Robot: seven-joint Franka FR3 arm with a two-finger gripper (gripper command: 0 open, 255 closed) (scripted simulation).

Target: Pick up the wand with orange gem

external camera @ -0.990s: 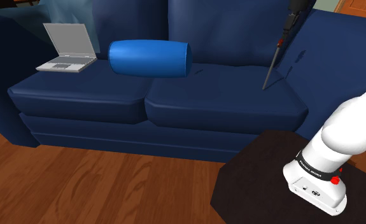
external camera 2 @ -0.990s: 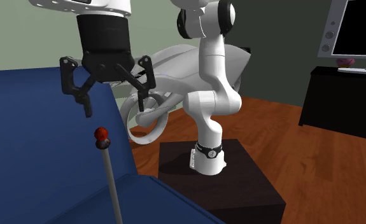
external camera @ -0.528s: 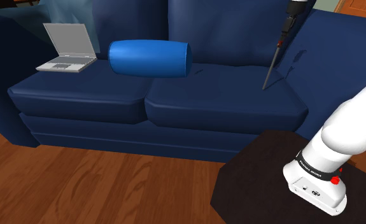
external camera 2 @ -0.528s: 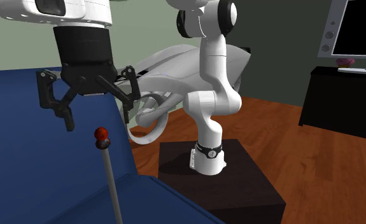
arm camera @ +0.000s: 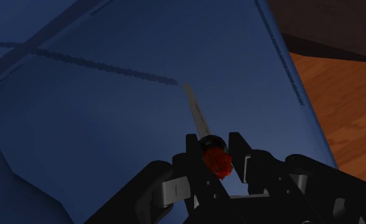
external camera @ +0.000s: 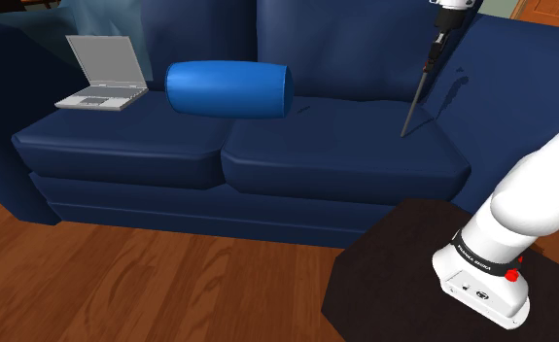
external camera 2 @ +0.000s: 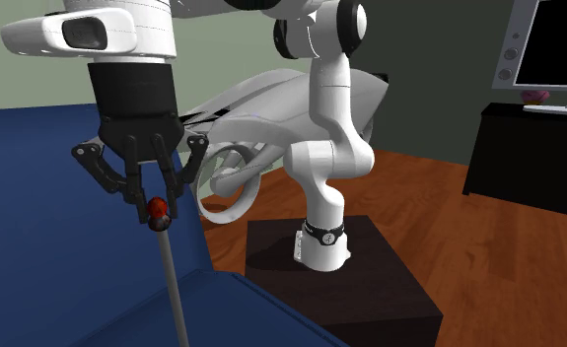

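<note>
A thin grey wand (external camera: 414, 100) stands nearly upright on the dark blue sofa (external camera: 335, 160), its lower tip on the seat cushion close to the sofa's right arm. Its top carries a red-orange gem (external camera 2: 158, 211). My black gripper (external camera 2: 157, 205) comes down from above, and its fingers are shut on the gem end of the wand. In the wrist view the gem (arm camera: 217, 161) sits clasped between the two fingers of the gripper (arm camera: 214, 150), and the shaft (arm camera: 196, 111) runs away toward the cushion. From the shoulder view the gripper (external camera: 434, 51) hangs at the top edge, right over the wand.
A bright blue cylinder pillow (external camera: 228, 89) lies on the sofa's middle, with an open grey laptop (external camera: 105, 73) beyond it at the shoulder view's left. My dark stand (external camera: 394, 282) sits on the wooden floor (external camera: 170, 282) before the sofa. A screen (external camera 2: 557, 44) stands far off.
The gripper was spread open above and beside the gem. It has come down over the wand's top and shut on the gem. The wand has stayed in place.
</note>
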